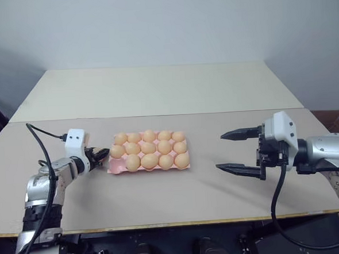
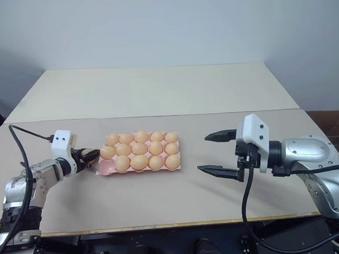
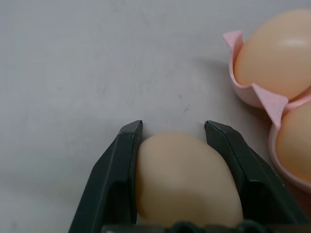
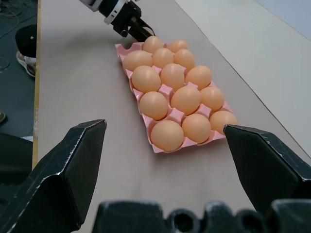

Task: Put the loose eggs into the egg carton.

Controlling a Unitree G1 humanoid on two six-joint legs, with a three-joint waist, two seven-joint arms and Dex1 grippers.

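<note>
- Left pincer (image 1: 102, 153): clenched on 1 loose egg (image 3: 184, 179). In the left wrist view both black fingers (image 3: 114, 182) press the egg's sides, and the egg fills the gap between them.
- The held egg sits low over the bench (image 1: 162, 202), just beside the left short edge of the egg carton (image 1: 115, 168). I can't tell if it touches the bench surface.
- In the head views the egg itself is mostly hidden by the fingers, so the grip is read from the left wrist view.
- Egg carton: pink moulded tray, flat on the near bench, roughly centre, long side running left to right.
- Eggs in the carton (image 1: 149, 147): 14 countable in the head views, 5 in the far row, 5 in the middle row, 4 in the near row.
- The near-left corner cup (image 2: 102, 168), next to the left pincer, looks like the 1 without an egg.
- In the left wrist view a pink carton corner with 2 seated eggs (image 3: 277, 53) shows close beside the held egg, not touching it.
- Right pincer (image 1: 234, 152): released, jaws spread wide, holding nothing and touching nothing.
- It hangs above the bench, well to the right of the carton, fingers pointing toward it.
- In the right wrist view the carton lies between its 2 spread fingers (image 4: 63, 179), well ahead, with the left pincer at the carton's far end.
- A second, paler bench (image 1: 155, 87) butts against the far edge of the near one.
</note>
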